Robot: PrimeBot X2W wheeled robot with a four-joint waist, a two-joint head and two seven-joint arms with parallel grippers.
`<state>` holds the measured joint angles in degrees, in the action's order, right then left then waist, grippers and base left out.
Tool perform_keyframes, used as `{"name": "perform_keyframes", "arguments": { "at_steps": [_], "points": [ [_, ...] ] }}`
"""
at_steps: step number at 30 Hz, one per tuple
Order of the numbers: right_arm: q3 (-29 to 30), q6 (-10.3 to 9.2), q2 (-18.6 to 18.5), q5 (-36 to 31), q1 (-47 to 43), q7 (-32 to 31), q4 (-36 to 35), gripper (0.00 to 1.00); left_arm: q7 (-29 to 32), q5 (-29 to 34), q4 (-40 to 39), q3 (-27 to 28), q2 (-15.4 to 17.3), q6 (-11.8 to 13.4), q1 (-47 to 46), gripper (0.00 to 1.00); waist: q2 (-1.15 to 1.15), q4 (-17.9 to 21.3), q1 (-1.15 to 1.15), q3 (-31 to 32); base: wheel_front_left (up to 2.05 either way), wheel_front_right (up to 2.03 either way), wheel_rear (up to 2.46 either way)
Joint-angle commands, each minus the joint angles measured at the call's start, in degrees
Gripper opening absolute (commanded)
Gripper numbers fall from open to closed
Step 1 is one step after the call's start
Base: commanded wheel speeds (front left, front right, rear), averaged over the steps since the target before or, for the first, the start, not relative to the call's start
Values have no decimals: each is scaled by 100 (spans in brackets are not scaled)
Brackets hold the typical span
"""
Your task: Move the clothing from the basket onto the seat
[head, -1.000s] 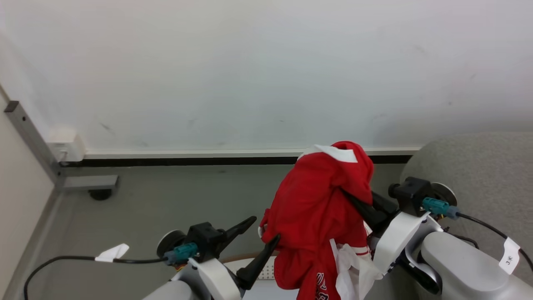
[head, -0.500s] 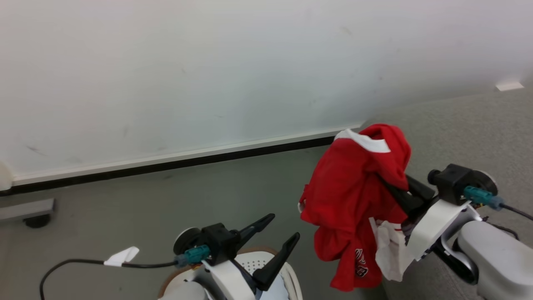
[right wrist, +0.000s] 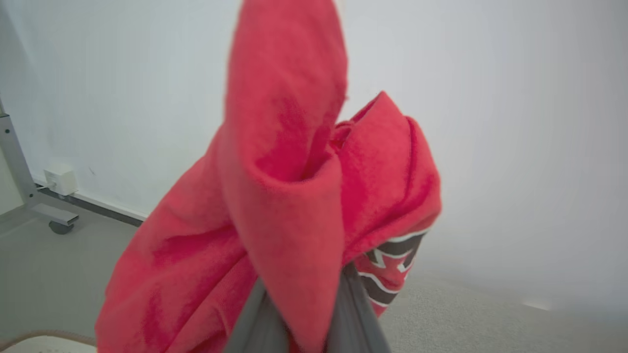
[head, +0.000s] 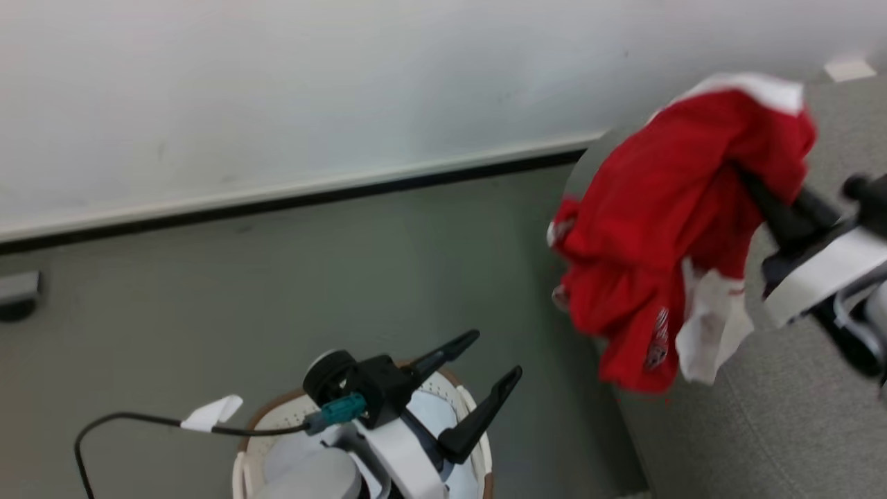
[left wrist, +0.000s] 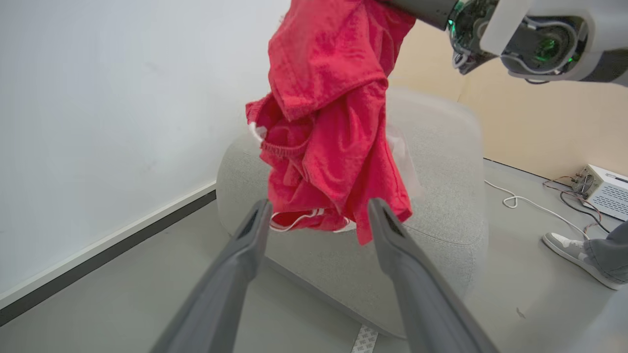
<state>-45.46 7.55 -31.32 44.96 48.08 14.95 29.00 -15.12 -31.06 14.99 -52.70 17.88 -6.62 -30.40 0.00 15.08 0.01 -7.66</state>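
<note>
A plain white wall with a dark skirting strip runs across the top of the head view, with grey floor below it. At the upper right of that frame I have the red jersey up in the air, bunched and draped over my right claw. In the right wrist view the claw's two fingers stand close together, clenched on a fold of the jersey, and black-and-white trim shows at lower right. The jersey hangs by the rounded edge of the grey sofa; I cannot tell whether its hem touches the cushion. A pale white piece of cloth hangs at the jersey's lower right, and I cannot tell if it belongs to it. My left claw is released, fingers spread and holding nothing. It sits at the bottom centre of the head view above the basket, well apart from the jersey. In the left wrist view a person's shoe rests on the floor near the right edge.
</note>
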Motion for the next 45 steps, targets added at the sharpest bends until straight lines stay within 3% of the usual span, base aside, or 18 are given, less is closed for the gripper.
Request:
{"name": "perform_keyframes", "arguments": {
  "at_steps": [1, 14, 23, 31, 34, 36, 37, 45],
  "points": [
    [160, -12, -70, 6, 233, 11, 26, 0, 1, 92, -40, -9, 66, -27, -117, 100, 0, -116, -1, -376, 0, 0, 0],
    [2262, -13, -847, -776, 1938, -523, 699, 0, 1, 159, -599, 25, 354, -78, -973, 100, 0, -661, -1, -1967, 0, 0, 0],
    [4099, -12, -1351, -1711, 2201, -515, 1914, 0, -2, 196, -1135, 326, 584, -33, -962, 100, 0, -894, -1, -2660, 0, 0, 0],
    [6175, -13, -873, -2397, 1463, -15, 3770, 0, -4, 173, -1486, 571, 777, 40, -591, 100, 0, -784, -1, -2865, 0, 0, 0],
    [6559, -12, -729, -2616, 1278, 22, 4075, 0, -4, 168, -1522, 605, 796, 51, -526, 100, 0, -764, -1, -2844, 0, 0, 0],
    [6994, -12, -653, -2793, 1115, 26, 4054, 62, -4, 161, -1546, 641, 827, 63, -487, 100, 0, -729, -1, -2809, 0, 0, 0],
    [7210, -12, -596, -2924, 996, 29, 3961, 100, -4, 168, -1553, 657, 840, 71, -480, 100, 0, -705, -1, -2783, 0, 0, 0],
    [8363, -12, 445, -4046, 108, 28, 2995, 100, -4, 101, -1455, 787, 882, 156, -284, 100, 0, -498, -1, -2272, 0, 0, 0]
  ]
}}
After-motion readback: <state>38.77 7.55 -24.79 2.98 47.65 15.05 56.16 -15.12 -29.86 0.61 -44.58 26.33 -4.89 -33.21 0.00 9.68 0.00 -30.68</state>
